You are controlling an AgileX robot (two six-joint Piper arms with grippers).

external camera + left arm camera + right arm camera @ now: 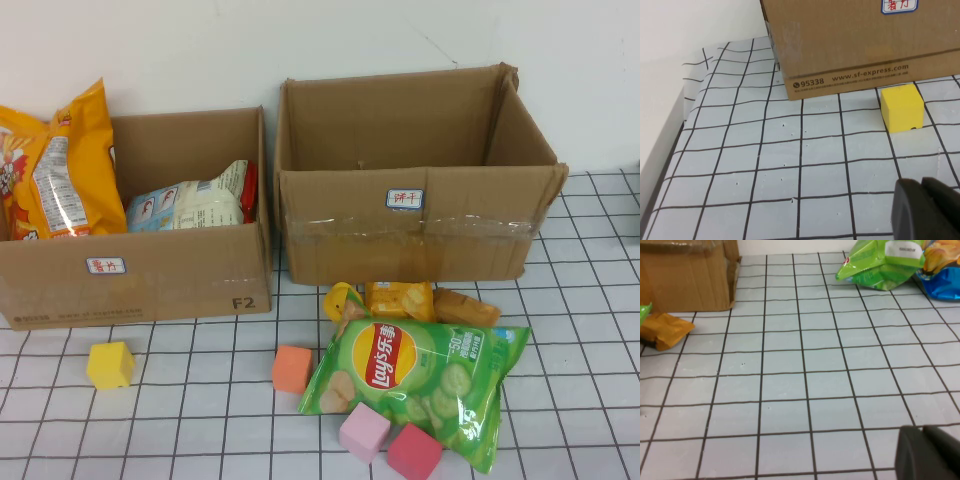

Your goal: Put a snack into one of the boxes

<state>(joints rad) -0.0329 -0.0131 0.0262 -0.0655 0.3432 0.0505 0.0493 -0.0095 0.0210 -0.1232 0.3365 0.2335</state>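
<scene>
A green Lay's chip bag lies flat in front of the empty right cardboard box. Small orange-yellow snack packs lie between the bag and that box. The left box holds an orange chip bag and a white-blue snack pack. Neither gripper shows in the high view. My left gripper is shut and empty, low over the mat near the yellow cube and the left box. My right gripper is shut and empty over bare mat, well away from an orange pack.
Foam cubes lie on the grid mat: yellow, orange, pink and red. In the right wrist view the right box's corner is far off, with another green bag and a blue bag.
</scene>
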